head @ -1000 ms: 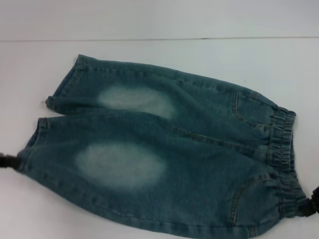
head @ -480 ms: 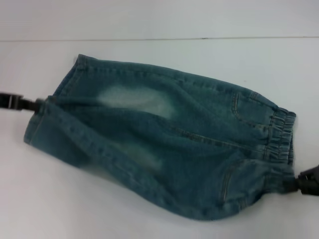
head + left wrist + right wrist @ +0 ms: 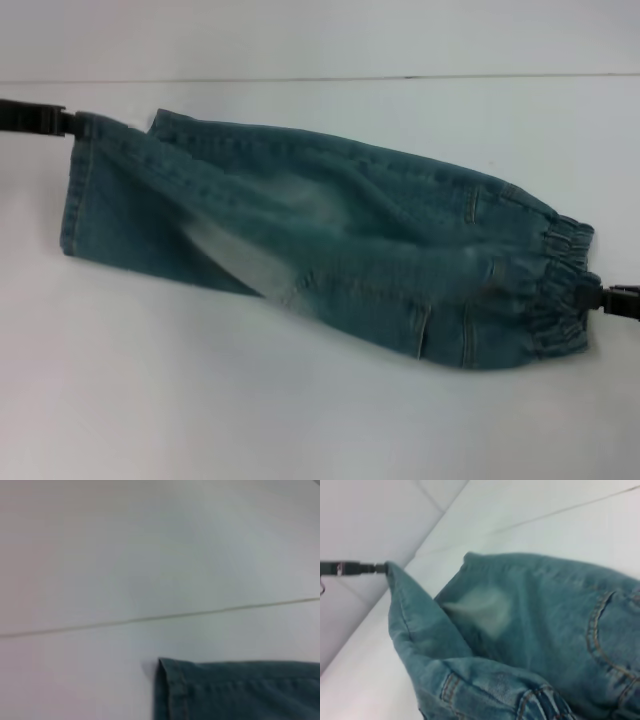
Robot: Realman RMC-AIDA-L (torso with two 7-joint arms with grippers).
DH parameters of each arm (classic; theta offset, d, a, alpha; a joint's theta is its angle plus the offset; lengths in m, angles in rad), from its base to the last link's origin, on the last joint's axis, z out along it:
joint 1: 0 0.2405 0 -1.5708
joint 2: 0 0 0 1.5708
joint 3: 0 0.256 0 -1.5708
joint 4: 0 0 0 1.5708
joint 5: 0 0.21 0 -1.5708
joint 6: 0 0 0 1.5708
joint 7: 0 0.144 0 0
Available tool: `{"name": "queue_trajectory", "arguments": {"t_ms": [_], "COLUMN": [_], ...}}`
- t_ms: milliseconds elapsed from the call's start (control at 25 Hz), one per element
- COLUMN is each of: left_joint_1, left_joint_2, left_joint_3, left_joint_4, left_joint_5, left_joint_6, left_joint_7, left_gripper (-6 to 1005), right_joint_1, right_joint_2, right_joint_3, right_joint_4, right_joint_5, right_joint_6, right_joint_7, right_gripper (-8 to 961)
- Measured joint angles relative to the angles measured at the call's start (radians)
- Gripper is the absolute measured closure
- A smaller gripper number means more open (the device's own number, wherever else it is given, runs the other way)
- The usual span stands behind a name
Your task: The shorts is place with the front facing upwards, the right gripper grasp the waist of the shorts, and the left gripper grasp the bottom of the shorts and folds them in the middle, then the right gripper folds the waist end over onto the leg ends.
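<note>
The blue-green denim shorts [image 3: 330,250] lie across the white table, leg ends to the left and gathered waist [image 3: 565,290] to the right. The near half is lifted and drawn over the far half, so one long fold runs along the front. My left gripper [image 3: 70,123] is at the far left, shut on the hem corner of the bottom of the shorts [image 3: 80,190]. My right gripper [image 3: 598,297] is at the right edge, shut on the waistband. The right wrist view shows the raised leg [image 3: 415,615] hanging from the left gripper [image 3: 381,568]. A hem corner [image 3: 175,685] shows in the left wrist view.
The white table [image 3: 250,400] spreads in front of the shorts. A thin seam line [image 3: 320,78] runs across the back, with more of the white table top beyond it.
Both grippers moved toward the back of the table, carrying the near leg hem and near waist corner up and over. The near half now covers most of the far half.
</note>
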Motion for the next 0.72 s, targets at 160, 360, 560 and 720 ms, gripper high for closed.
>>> {"name": "queue_trajectory", "arguments": {"t_ms": [160,360,560,720], "left_joint_1": [-0.002,0.002,-0.007,-0.022], "left_joint_2": [-0.028,-0.079,-0.106,-0.111], "left_joint_3": [0.053,0.136,0.168,0.171], "left_joint_4": [-0.001,0.003,-0.005,-0.032], "left_joint_5": [0.0,0.004,0.001,0.001], "left_joint_6": [-0.106,-0.266,-0.38,-0.444], "left_joint_7": [-0.001,0.001,0.002,0.004], "left_gripper": [992,991,991,991], "right_joint_1": [-0.001,0.007,0.005,-0.004], "right_joint_2": [-0.001,0.01,0.021,0.03], "right_joint_3": [0.003,0.001,0.003,0.004], "right_joint_4": [0.039,0.054,0.055,0.057], "right_joint_5": [0.055,0.087,0.123,0.176], "right_joint_6": [0.034,0.075,0.121,0.143], "right_joint_7": [0.019,0.021,0.017,0.002], "right_gripper": [920,919,919,920]}}
